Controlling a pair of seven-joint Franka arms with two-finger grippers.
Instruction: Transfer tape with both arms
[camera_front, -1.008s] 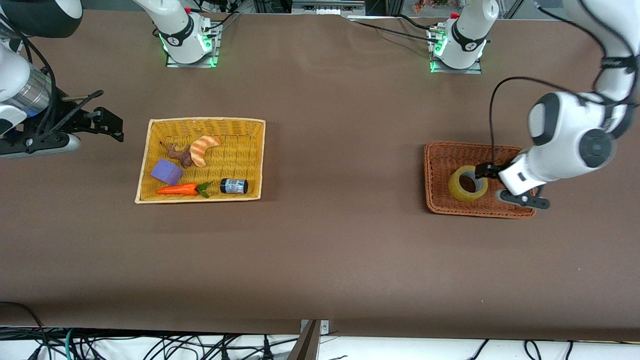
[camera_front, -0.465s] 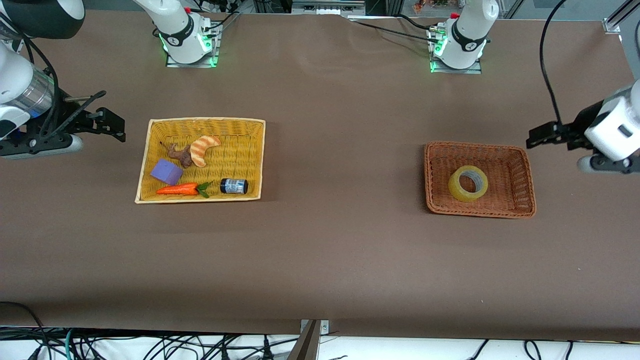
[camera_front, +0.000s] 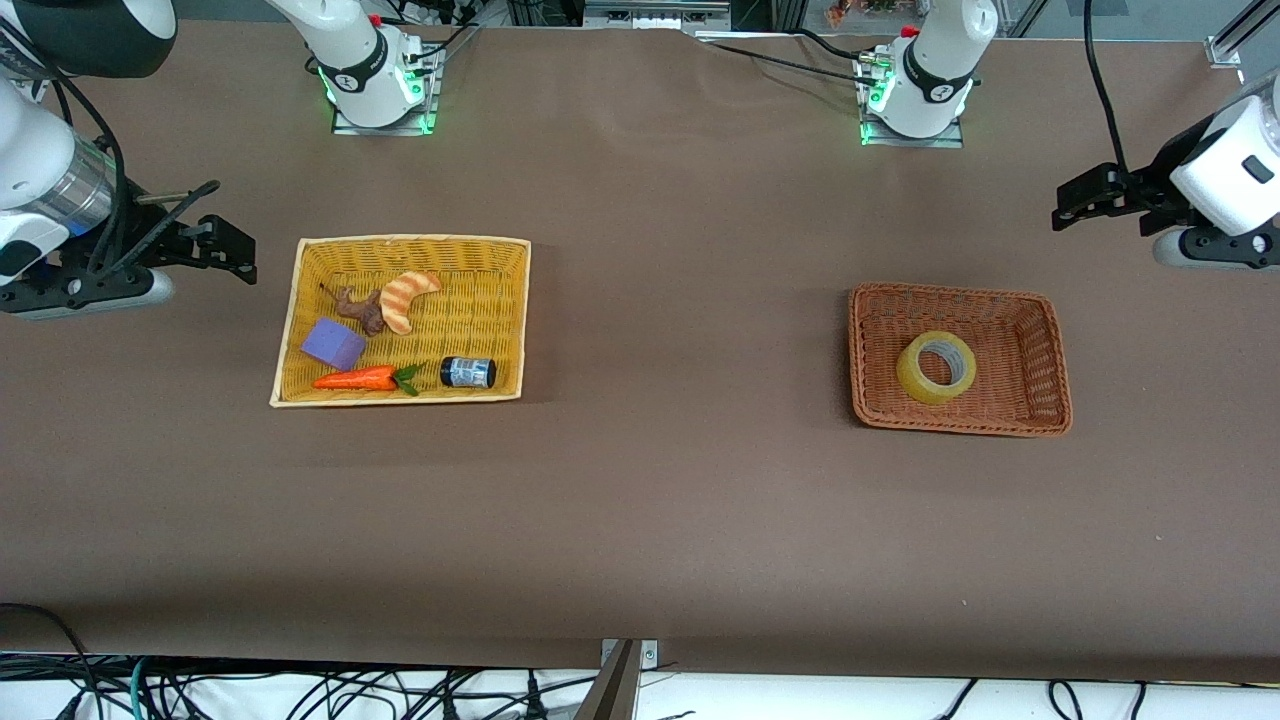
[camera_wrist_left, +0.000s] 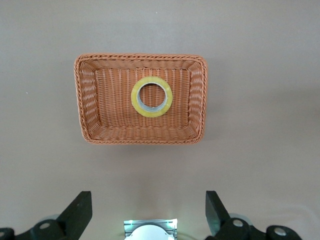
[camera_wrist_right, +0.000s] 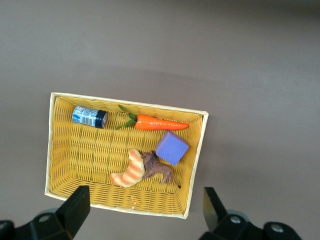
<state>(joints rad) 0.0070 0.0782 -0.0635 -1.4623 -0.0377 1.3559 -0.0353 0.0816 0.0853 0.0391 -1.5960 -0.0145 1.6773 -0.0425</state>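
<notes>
The tape (camera_front: 912, 378), a yellowish roll with a grey core, lies flat in the brown wicker basket (camera_front: 1045, 345) toward the left arm's end of the table. The left wrist view looks down on the tape (camera_wrist_left: 169, 97) and the brown wicker basket (camera_wrist_left: 90, 100). My left gripper (camera_front: 1080, 200) hangs open and empty over bare table off that basket's corner; the left gripper (camera_wrist_left: 147, 200) has nothing between its fingers. My right gripper (camera_front: 235, 250) hangs open and empty over bare table beside the yellow basket (camera_front: 290, 330), and the right gripper (camera_wrist_right: 145, 200) shows wide jaws.
The yellow basket (camera_wrist_right: 60, 165) holds a small black jar (camera_front: 468, 372), a carrot (camera_front: 360, 379), a purple block (camera_front: 334, 343), a croissant (camera_front: 408, 297) and a brown toy animal (camera_front: 360, 307). Both arm bases stand along the table's back edge.
My left gripper has left its place over the tape in the brown basket and swung up and out toward its end of the table. The right gripper barely drifted.
</notes>
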